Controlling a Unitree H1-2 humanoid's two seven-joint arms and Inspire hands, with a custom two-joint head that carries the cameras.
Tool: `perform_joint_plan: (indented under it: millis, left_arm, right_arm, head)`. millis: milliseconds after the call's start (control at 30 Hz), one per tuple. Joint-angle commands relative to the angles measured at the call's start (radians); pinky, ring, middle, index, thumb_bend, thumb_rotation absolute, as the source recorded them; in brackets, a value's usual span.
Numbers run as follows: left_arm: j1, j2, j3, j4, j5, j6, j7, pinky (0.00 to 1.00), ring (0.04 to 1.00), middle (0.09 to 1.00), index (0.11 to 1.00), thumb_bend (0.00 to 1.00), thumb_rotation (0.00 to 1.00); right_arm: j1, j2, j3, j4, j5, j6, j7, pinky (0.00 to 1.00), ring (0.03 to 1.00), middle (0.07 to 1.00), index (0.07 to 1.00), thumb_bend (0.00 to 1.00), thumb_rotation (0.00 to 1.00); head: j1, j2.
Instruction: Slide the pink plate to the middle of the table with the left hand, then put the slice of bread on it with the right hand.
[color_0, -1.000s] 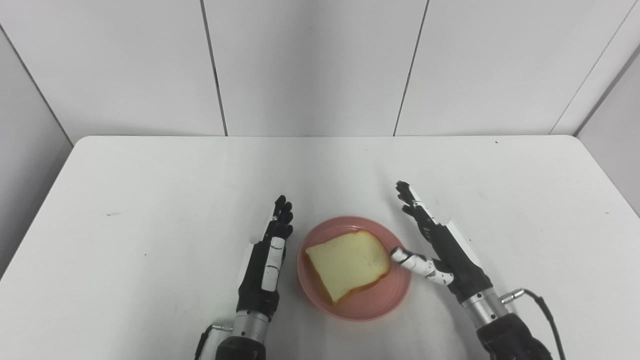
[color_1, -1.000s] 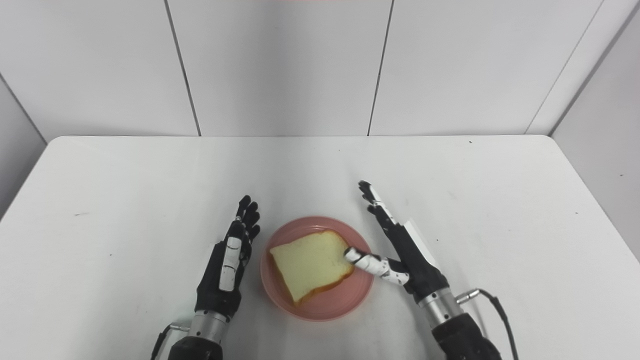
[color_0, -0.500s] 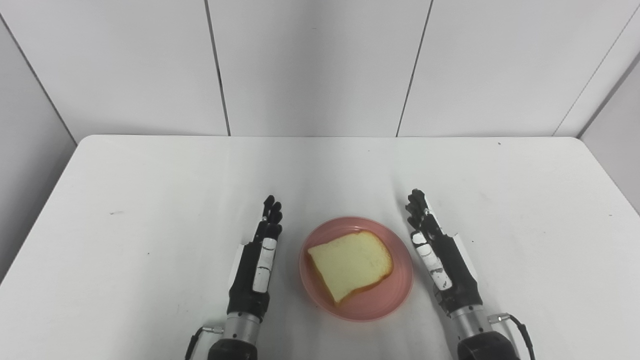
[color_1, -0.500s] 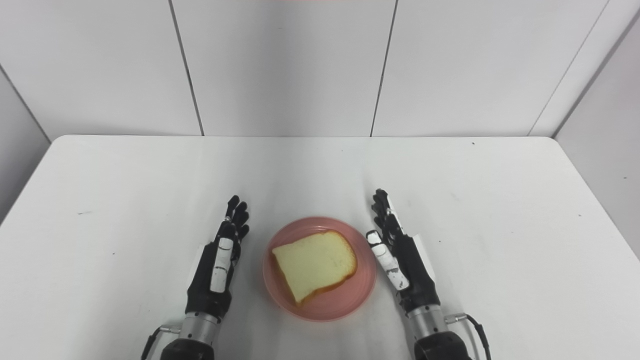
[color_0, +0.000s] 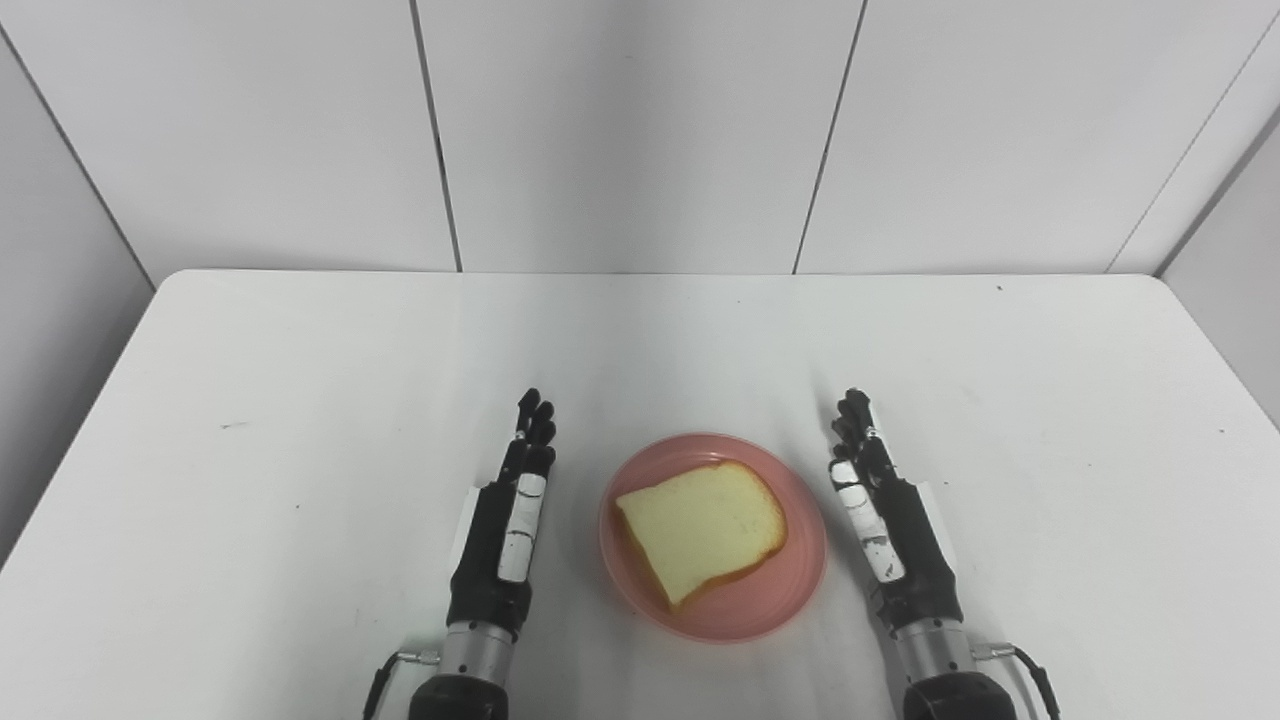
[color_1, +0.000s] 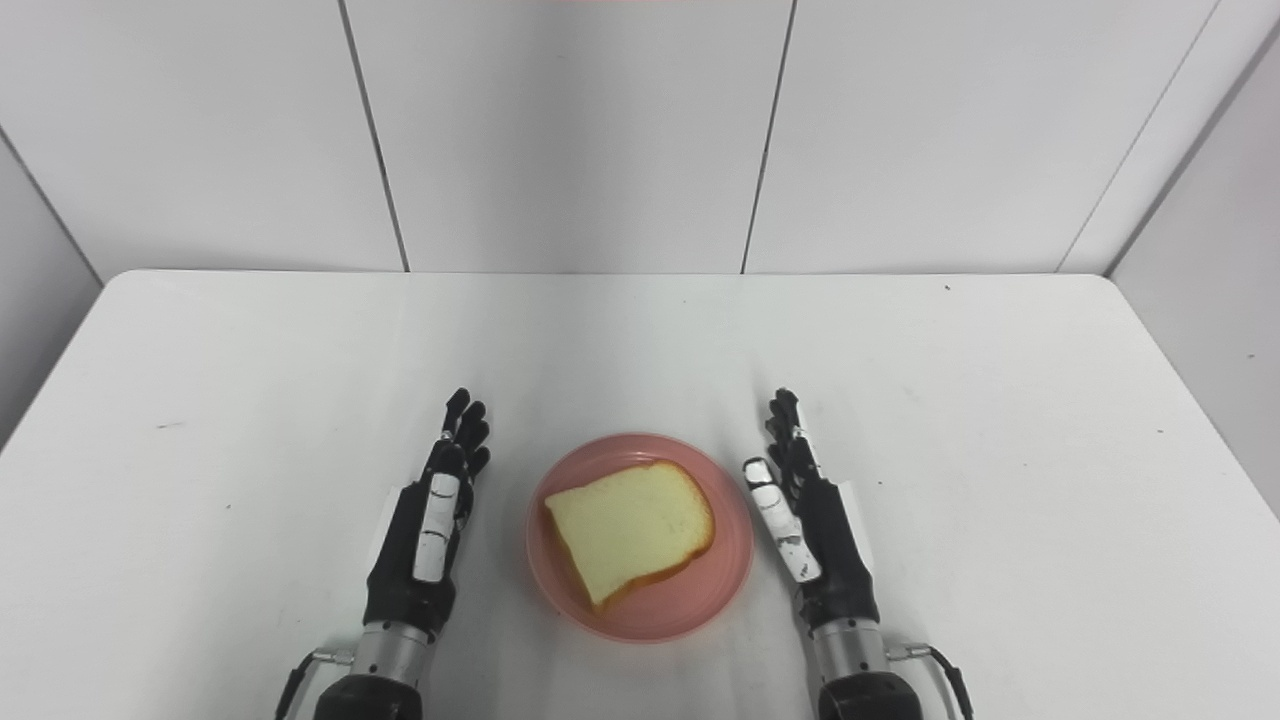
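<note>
A pink plate (color_0: 790, 590) sits near the front middle of the white table (color_0: 300, 360). A pale slice of bread (color_0: 700, 528) with a brown crust lies flat on it. My left hand (color_0: 505, 525) rests just left of the plate, edge-on, fingers straight and pointing away, holding nothing. On the other side my right hand (color_0: 890, 525) is held the same way, a small gap from the rim, also holding nothing. Neither hand touches the plate or the bread.
White wall panels (color_0: 640, 130) stand behind the table's far edge and angle in at both sides. A thin cable (color_0: 1030, 670) trails from the right wrist. The table's front edge lies below the picture.
My right hand drew back off the bread and plate, its thumb folding in beside the fingers. It slid a little toward me and straightened, while my left hand shifted slightly left. Plate and bread stayed put.
</note>
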Motion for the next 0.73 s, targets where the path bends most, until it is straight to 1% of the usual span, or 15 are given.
perform_joint_plan:
  millis: [0, 100, 167, 300, 400, 467, 533, 600, 700]
  left_arm:
    - [0.017, 0.017, 0.007, 0.018, -0.002, -0.011, -0.006, 1.0, 1.0, 1.0, 1.0, 0.71, 0.99]
    - [0.014, 0.02, 0.001, 0.02, -0.018, 0.001, -0.028, 1.0, 1.0, 1.0, 1.0, 0.71, 1.0]
    - [0.013, 0.021, 0.0, 0.021, -0.026, 0.005, -0.037, 1.0, 1.0, 1.0, 1.0, 0.71, 1.0]
    - [0.007, 0.02, -0.001, 0.017, -0.056, 0.04, -0.057, 1.0, 1.0, 1.0, 1.0, 0.69, 0.99]
    - [0.005, 0.023, -0.003, 0.019, -0.034, 0.038, -0.05, 1.0, 1.0, 1.0, 1.0, 0.68, 1.0]
    - [0.005, 0.02, 0.0, 0.021, -0.033, 0.038, -0.044, 1.0, 1.0, 1.0, 1.0, 0.7, 1.0]
    - [0.004, 0.02, 0.001, 0.02, -0.033, 0.048, -0.043, 1.0, 1.0, 1.0, 1.0, 0.71, 1.0]
    - [0.006, 0.02, 0.003, 0.009, -0.039, 0.065, -0.046, 1.0, 1.0, 1.0, 1.0, 0.72, 1.0]
    - [0.004, 0.02, 0.009, 0.009, -0.058, 0.054, -0.055, 1.0, 1.0, 1.0, 1.0, 0.7, 0.99]
  right_arm:
    - [-0.012, 0.008, -0.012, -0.014, 0.027, -0.014, -0.008, 1.0, 1.0, 1.0, 1.0, 0.71, 0.89]
    - [-0.012, 0.009, -0.022, -0.02, 0.053, 0.0, -0.009, 1.0, 1.0, 1.0, 1.0, 0.71, 0.89]
    - [-0.013, 0.008, -0.025, -0.019, 0.062, -0.002, -0.01, 1.0, 1.0, 1.0, 1.0, 0.71, 0.89]
    - [-0.019, 0.006, -0.031, -0.01, 0.066, -0.013, -0.013, 1.0, 1.0, 1.0, 1.0, 0.71, 0.9]
    - [-0.017, 0.009, -0.031, -0.01, 0.067, -0.016, -0.014, 1.0, 1.0, 1.0, 1.0, 0.7, 0.9]
    - [-0.016, 0.009, -0.029, -0.006, 0.069, -0.02, -0.012, 1.0, 1.0, 1.0, 1.0, 0.71, 0.9]
    - [-0.014, 0.007, -0.027, -0.001, 0.075, -0.026, -0.006, 1.0, 1.0, 1.0, 1.0, 0.71, 0.88]
    - [-0.01, 0.005, -0.023, -0.007, 0.077, -0.021, -0.001, 1.0, 1.0, 1.0, 1.0, 0.71, 0.87]
    - [-0.007, -0.007, -0.011, -0.024, 0.07, 0.006, 0.013, 1.0, 1.0, 1.0, 1.0, 0.71, 0.87]
  head:
    - [0.003, 0.0]
    - [0.008, 0.001]
    - [0.008, 0.001]
    - [0.011, -0.005]
    - [0.011, -0.005]
    - [0.008, -0.008]
    - [0.008, -0.001]
    - [0.01, 0.002]
    - [0.01, 0.005]
